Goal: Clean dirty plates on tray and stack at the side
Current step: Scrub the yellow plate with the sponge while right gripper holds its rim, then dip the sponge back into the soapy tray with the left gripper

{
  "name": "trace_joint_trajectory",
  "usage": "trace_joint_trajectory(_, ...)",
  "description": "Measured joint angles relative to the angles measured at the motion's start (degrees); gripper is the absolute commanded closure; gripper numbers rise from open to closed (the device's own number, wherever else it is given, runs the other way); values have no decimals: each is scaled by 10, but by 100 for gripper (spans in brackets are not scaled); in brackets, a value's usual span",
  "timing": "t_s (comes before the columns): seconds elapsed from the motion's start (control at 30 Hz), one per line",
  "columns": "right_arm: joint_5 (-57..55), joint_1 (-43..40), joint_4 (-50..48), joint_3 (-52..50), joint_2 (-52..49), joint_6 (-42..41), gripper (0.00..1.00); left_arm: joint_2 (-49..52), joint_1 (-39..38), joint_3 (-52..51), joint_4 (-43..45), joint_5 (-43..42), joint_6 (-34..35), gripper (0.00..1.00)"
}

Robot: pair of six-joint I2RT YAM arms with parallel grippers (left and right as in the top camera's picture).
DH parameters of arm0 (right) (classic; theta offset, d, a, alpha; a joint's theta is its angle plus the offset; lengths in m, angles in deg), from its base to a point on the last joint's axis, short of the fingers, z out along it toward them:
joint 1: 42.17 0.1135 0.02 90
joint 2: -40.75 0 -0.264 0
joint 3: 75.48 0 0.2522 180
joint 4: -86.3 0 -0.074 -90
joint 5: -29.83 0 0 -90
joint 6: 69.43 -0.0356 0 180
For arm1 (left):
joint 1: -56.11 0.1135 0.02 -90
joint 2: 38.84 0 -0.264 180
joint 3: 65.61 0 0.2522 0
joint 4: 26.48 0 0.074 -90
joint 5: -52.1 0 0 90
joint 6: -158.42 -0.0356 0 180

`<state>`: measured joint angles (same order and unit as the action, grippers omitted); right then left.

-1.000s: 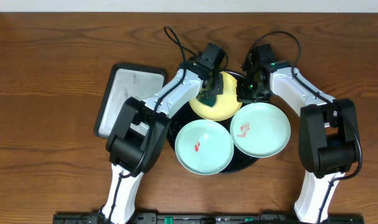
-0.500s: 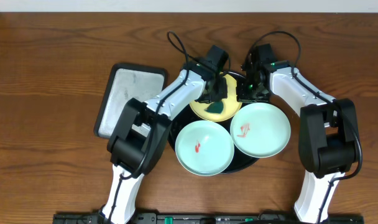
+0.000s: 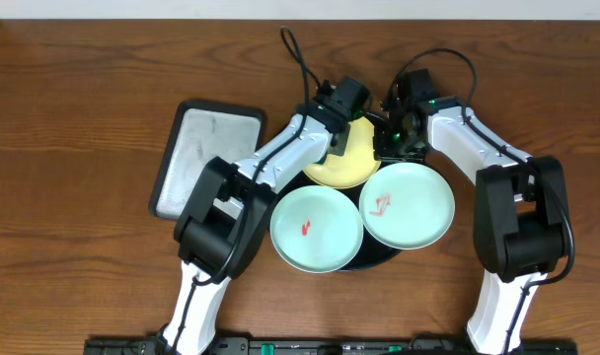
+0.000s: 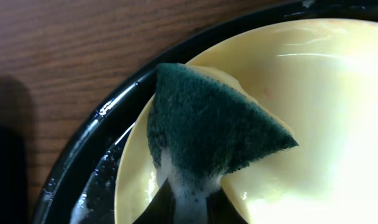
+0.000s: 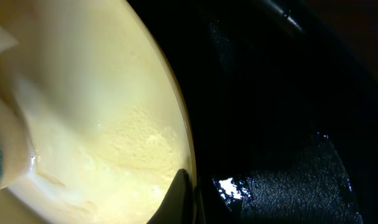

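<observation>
The yellow plate (image 3: 344,168) lies at the back of the round black tray (image 3: 379,258). My left gripper (image 3: 337,138) is shut on a green sponge (image 4: 214,127) and presses it on the plate's left part (image 4: 313,124), near the rim. My right gripper (image 3: 387,146) is shut on the yellow plate's right rim (image 5: 114,118), one finger inside, one outside. Two mint-blue plates lie in front on the tray: the left one (image 3: 315,229) has a small red smear, the right one (image 3: 407,205) a red-orange smear.
A rectangular black-rimmed grey tray (image 3: 203,158) lies on the wooden table left of the round tray. Black cables arch over the back of the tray above both wrists. The wet black tray floor (image 5: 282,124) shows right of the yellow plate.
My left gripper has moved the sponge from the yellow plate's front middle to its left part, near the rim. The two mint-blue plates have shifted slightly left. The right gripper has held still.
</observation>
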<state>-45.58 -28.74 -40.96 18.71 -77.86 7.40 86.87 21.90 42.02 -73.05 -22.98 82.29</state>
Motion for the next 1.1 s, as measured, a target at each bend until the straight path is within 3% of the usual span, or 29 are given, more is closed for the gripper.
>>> trace_joint_trajectory(0.33,-1,0,9,0,0,-3,99,-9,-6,-3,33,48,-22,92)
trace_joint_trajectory(0.53,-9,-1,25,0,1,-3,99,-76,19,-7,26,83,-28,92)
trace_joint_trajectory(0.7,-11,-1,26,0,1,-2,99,-159,37,-7,-32,96,-30,92)
trace_joint_trajectory(0.9,-11,-1,26,0,1,1,99,-234,60,-7,-170,94,-1,91)
trace_joint_trajectory(1.1,-12,-1,25,0,2,6,99,-245,153,-22,-231,16,26,92)
